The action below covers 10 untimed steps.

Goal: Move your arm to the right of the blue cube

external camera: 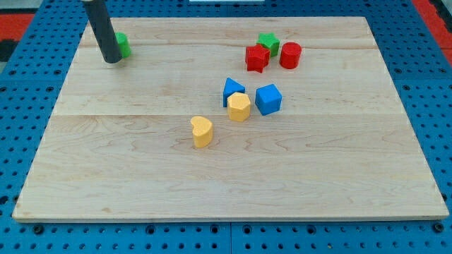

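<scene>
Tip (111, 61) noted at board's (141, 183) top left, touching green block (123, 44); no claw fitted, rod only. Yellow heart (202, 131) logged near centre. Blue triangle (232, 89), yellow block (239, 106), blue cube (268, 99) clustered right of centre, well apart from tip. Red block (256, 58), green star (268, 41), red cylinder (290, 54) recorded above.

My rod (103, 32) runs off the view's top edge. It hides the left part of a green block (123, 45) — a cylinder. My tip (113, 61) shows.
</scene>
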Each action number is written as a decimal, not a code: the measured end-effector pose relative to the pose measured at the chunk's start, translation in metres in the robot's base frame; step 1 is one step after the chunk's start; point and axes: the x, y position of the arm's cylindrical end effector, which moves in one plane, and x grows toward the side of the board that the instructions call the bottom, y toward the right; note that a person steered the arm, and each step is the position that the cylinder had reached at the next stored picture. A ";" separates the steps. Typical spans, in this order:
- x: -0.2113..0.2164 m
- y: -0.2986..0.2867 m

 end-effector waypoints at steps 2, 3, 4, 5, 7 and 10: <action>0.015 0.039; 0.012 0.085; 0.017 0.120; 0.041 0.161; 0.059 0.322; 0.122 0.350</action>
